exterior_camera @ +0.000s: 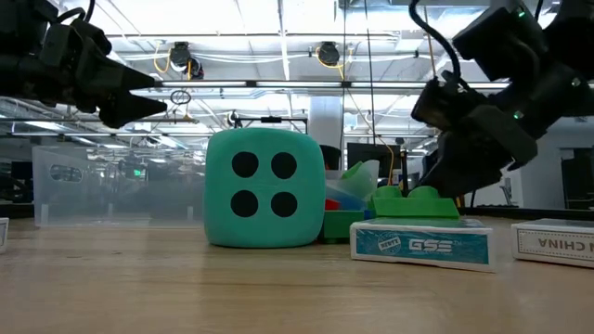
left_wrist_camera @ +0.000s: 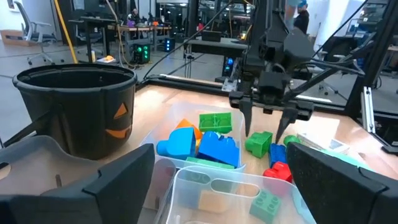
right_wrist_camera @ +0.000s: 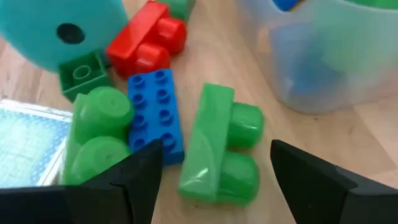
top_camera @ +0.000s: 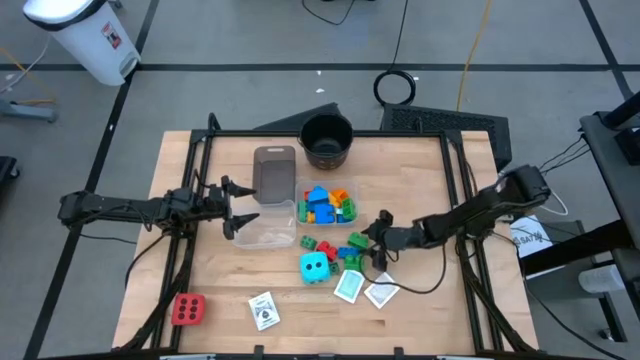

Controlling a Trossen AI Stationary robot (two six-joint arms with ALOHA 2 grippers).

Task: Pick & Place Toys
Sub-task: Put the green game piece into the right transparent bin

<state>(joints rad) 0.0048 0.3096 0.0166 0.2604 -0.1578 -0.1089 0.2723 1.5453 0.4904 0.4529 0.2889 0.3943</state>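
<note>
Several loose toys lie right of centre: a green block (right_wrist_camera: pixel 217 152) on its side, a blue block (right_wrist_camera: pixel 155 115), another green block (right_wrist_camera: pixel 99 134), a red block (right_wrist_camera: pixel 146 40) and a cyan dotted cube (top_camera: pixel 314 266). My right gripper (top_camera: pixel 378 232) slants down over them, open. Its fingers stand on either side of the green block (left_wrist_camera: pixel 258 143) without touching it. A clear tub (top_camera: pixel 328 205) beside it holds several more blocks. A red dotted cube (top_camera: pixel 188 309) and three cards (top_camera: pixel 263 311) (top_camera: pixel 350 287) (top_camera: pixel 381 294) lie flat near the front. My left gripper (top_camera: pixel 240 208) waits open and level at the left.
A black round pot (top_camera: pixel 327 140) stands at the far edge. A grey tub and another clear tub (top_camera: pixel 272 170) (top_camera: pixel 268 228) sit just in front of my left gripper. The filled tub's wall (right_wrist_camera: pixel 317 50) is close beside my right gripper. Bare wood (top_camera: pixel 430 170) lies at the far right.
</note>
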